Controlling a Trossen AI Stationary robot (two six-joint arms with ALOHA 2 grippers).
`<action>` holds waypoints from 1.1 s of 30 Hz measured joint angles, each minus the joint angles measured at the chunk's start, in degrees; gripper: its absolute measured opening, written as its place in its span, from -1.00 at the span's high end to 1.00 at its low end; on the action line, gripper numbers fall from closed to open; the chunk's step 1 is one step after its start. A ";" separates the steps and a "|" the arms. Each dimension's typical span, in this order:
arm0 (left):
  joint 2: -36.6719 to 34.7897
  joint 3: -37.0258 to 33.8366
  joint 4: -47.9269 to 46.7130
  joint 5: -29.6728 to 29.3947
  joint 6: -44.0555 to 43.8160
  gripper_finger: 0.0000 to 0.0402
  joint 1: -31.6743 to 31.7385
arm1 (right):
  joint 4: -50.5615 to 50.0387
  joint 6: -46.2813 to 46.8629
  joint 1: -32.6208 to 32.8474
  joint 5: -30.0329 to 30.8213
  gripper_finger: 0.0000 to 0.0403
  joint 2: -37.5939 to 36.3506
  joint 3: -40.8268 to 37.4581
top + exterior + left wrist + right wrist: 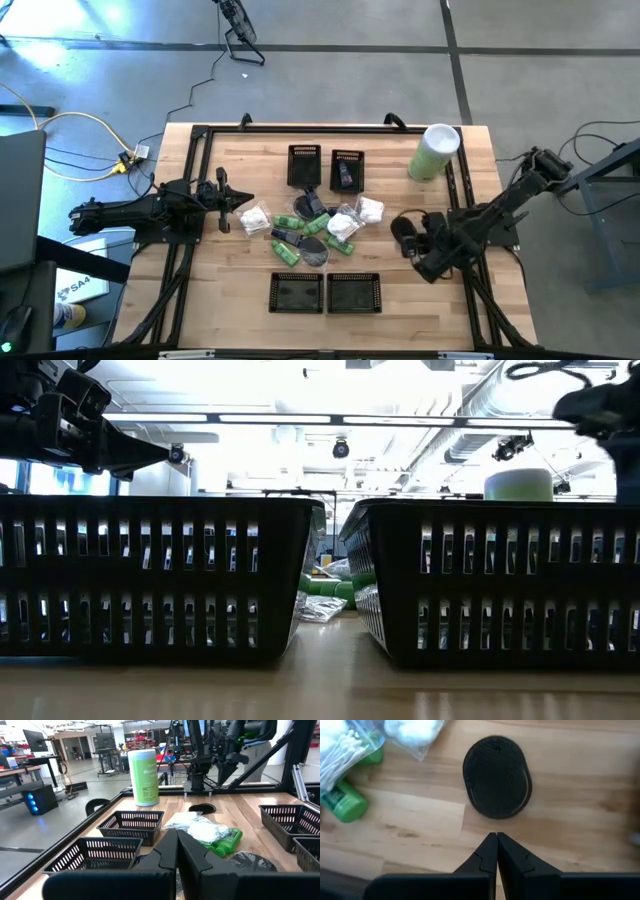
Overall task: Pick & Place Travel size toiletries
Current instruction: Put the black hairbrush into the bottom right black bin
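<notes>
The toiletries lie in a pile at the table's middle (pixel 315 225): green bottles (pixel 227 841), white packets (pixel 197 826) and a grey disc (pixel 314 250). A dark oval piece (pixel 496 777) lies apart on the wood to the pile's right; it also shows in the high view (pixel 403 228). My right gripper (pixel 496 840) is shut and empty, tipped down above the table just short of this oval, at the right (pixel 420 252). My left gripper (pixel 176 847) is shut and empty, level above the table left of the pile (pixel 243 200).
Two black mesh baskets (pixel 304 165) (pixel 347 170) stand beyond the pile, one holding a dark piece. Two more (pixel 297 292) (pixel 354 292) stand at the near edge and fill the low view (pixel 150 575). A tall pale-green cylinder (pixel 435 150) stands far right.
</notes>
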 joint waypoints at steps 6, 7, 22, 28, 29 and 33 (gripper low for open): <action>-0.02 0.00 -0.02 0.00 0.08 1.00 0.00 | -0.19 2.29 5.31 0.07 0.98 0.95 0.00; 0.01 0.00 0.00 0.00 0.09 1.00 0.00 | -0.37 1.35 5.90 0.10 0.98 1.39 0.02; -0.01 0.00 -0.01 0.00 0.08 1.00 0.00 | 0.65 -24.15 9.78 -5.13 0.98 12.94 0.04; 0.01 0.00 -0.01 0.00 -0.07 1.00 0.00 | 0.23 -7.88 10.14 -6.07 0.98 13.92 -0.96; -0.02 0.00 -0.02 0.00 -0.07 1.00 0.00 | 0.59 -5.32 10.34 -6.07 0.98 13.92 -1.44; 0.01 0.00 -0.01 0.00 -0.07 1.00 0.00 | 2.57 2.90 11.20 -4.03 0.98 13.92 -3.42</action>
